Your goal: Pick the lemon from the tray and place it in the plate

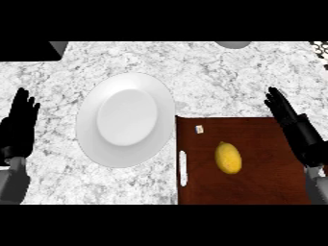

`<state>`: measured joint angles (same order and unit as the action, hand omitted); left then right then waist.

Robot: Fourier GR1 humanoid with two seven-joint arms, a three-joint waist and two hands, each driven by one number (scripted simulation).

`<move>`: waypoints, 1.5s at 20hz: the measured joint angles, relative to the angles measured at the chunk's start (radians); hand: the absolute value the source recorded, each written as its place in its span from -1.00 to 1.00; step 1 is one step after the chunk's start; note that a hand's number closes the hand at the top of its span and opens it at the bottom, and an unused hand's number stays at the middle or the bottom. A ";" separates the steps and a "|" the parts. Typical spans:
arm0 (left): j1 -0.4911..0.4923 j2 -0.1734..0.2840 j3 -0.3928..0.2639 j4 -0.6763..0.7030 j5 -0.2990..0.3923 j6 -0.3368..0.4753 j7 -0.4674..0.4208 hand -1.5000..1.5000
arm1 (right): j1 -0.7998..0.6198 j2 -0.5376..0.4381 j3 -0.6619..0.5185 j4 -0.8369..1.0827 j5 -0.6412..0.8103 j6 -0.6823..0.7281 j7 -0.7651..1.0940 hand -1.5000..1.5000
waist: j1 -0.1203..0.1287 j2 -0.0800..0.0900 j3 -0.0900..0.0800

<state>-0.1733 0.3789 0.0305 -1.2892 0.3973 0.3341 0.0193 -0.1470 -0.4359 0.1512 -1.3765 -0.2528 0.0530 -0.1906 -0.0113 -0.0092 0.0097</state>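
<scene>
I see nothing done yet: the lemon (228, 157) lies on the tray (266, 187) at lower right, the plate (126, 119) at centre-left is bare, and my left hand (16, 126) and right hand (297, 128) are open, holding nothing.

Yellow lemon (228, 158) lying on brown tray (266, 187), white plate (95, 139) just left

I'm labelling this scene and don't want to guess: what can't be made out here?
- Small pale item on the tray, head view: too small to identify.
- Dark object, top left: cut off by the edge.
- Grey round thing, top: only its rim shows.
- Tray's near edge: cut off below.
</scene>
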 measured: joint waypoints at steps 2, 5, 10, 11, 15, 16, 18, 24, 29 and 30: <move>0.005 -0.001 -0.018 -0.006 -0.012 -0.013 0.021 0.00 | -0.021 -0.016 -0.041 -0.015 -0.017 0.006 0.013 1.00 | 0.003 0.003 -0.003; 0.045 -0.025 -0.095 -0.005 -0.039 -0.045 0.050 0.00 | -0.093 -0.052 -0.122 -0.049 -0.054 -0.013 0.038 1.00 | 0.005 0.005 -0.007; 0.066 -0.057 -0.182 -0.013 -0.053 -0.104 0.073 0.00 | -0.094 -0.157 -0.205 -0.040 0.091 -0.180 0.065 -1.00 | -0.019 0.004 -0.011; 0.076 -0.066 -0.197 -0.031 -0.060 -0.103 0.076 0.00 | -0.083 -0.140 -0.221 -0.048 0.103 -0.228 0.062 -1.00 | -0.016 0.002 -0.009; 0.105 -0.079 -0.234 -0.078 -0.078 -0.111 0.100 0.00 | 0.008 -0.067 -0.274 -0.098 0.094 -0.305 -0.036 -1.00 | -0.006 0.001 -0.005; 0.116 -0.083 -0.240 -0.095 -0.082 -0.113 0.107 0.00 | 0.029 -0.057 -0.280 -0.122 0.095 -0.309 -0.047 -1.00 | -0.004 0.001 -0.005; 0.131 -0.091 -0.249 -0.119 -0.094 -0.111 0.122 0.00 | 0.078 -0.047 -0.281 -0.186 0.105 -0.310 -0.047 -1.00 | 0.000 0.002 -0.005; 0.161 -0.100 -0.260 -0.157 -0.111 -0.110 0.140 0.00 | 0.198 -0.175 -0.255 -0.322 0.161 -0.210 0.069 -1.00 | -0.001 0.002 -0.007; 0.156 -0.104 -0.260 -0.150 -0.114 -0.120 0.138 0.00 | 0.214 -0.310 -0.177 -0.434 0.229 -0.099 0.260 -1.00 | 0.004 0.003 -0.008; 0.150 -0.111 -0.261 -0.143 -0.118 -0.119 0.137 0.00 | 0.215 -0.324 -0.155 -0.466 0.246 -0.088 0.306 -1.00 | 0.004 0.003 -0.008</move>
<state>-0.0236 0.2684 -0.2306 -1.4323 0.2791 0.2155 0.1558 0.0676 -0.7604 -0.0043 -1.8425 -0.0071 -0.0348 0.1155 -0.0077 -0.0062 0.0017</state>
